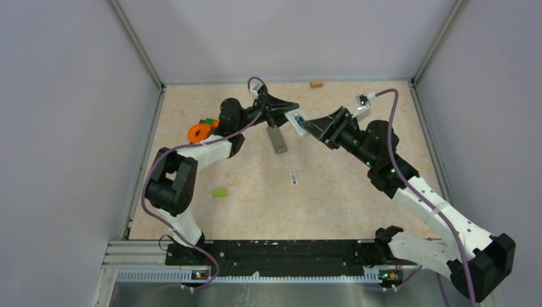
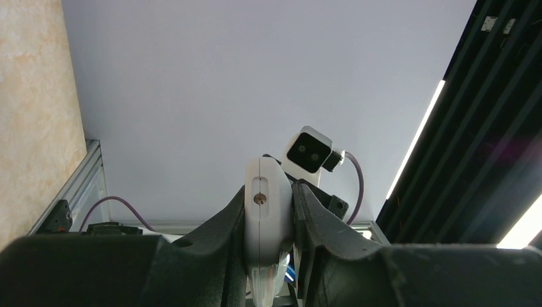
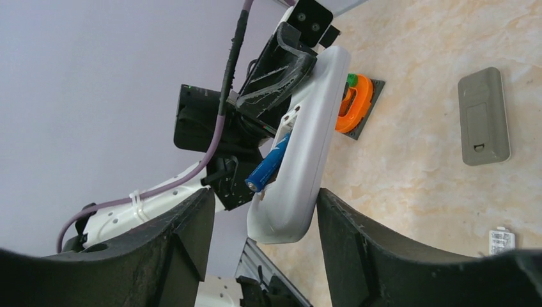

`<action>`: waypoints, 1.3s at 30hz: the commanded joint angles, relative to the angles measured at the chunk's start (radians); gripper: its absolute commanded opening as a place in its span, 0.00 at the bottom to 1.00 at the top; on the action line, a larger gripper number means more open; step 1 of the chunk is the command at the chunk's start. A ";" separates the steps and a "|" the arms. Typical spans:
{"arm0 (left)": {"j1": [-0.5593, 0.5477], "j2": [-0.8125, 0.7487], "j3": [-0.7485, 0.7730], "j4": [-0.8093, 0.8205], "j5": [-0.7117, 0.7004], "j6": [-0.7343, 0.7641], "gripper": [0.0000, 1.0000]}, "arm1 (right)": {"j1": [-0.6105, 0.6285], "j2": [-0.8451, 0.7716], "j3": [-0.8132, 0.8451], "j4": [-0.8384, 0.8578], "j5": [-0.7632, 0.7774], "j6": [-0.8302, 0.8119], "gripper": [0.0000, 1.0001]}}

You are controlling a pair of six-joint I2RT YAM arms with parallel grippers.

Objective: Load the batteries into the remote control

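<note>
My left gripper is shut on the white remote control and holds it in the air over the far middle of the table. In the left wrist view the remote control stands edge-on, clamped between the black fingers of the left gripper. A blue battery sticks out at a slant from the remote control's open back. My right gripper is open, its fingers on either side of the remote's rounded lower end. Other batteries are out of view.
A grey device lies on the table under the remote. A small white labelled piece lies nearer the middle. An orange ring sits at the left, a green piece nearer me, a wooden block at the back wall.
</note>
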 commanded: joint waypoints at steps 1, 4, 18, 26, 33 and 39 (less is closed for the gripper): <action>0.004 -0.051 0.036 0.071 -0.002 0.009 0.00 | -0.004 -0.016 -0.005 0.072 0.032 0.047 0.58; 0.004 -0.057 0.037 0.064 0.004 0.021 0.00 | -0.004 -0.001 -0.006 0.092 0.027 0.060 0.55; 0.003 -0.077 0.029 0.052 0.014 0.046 0.00 | -0.004 0.032 -0.040 0.158 0.003 0.126 0.40; 0.002 -0.089 0.045 0.077 0.020 0.090 0.00 | -0.005 0.049 -0.063 0.157 -0.004 0.167 0.32; 0.001 -0.102 0.056 0.079 0.021 0.123 0.00 | -0.005 0.083 -0.015 0.002 0.007 0.170 0.27; 0.001 -0.112 0.060 0.077 0.025 0.138 0.00 | -0.005 0.115 0.037 -0.127 0.017 0.166 0.26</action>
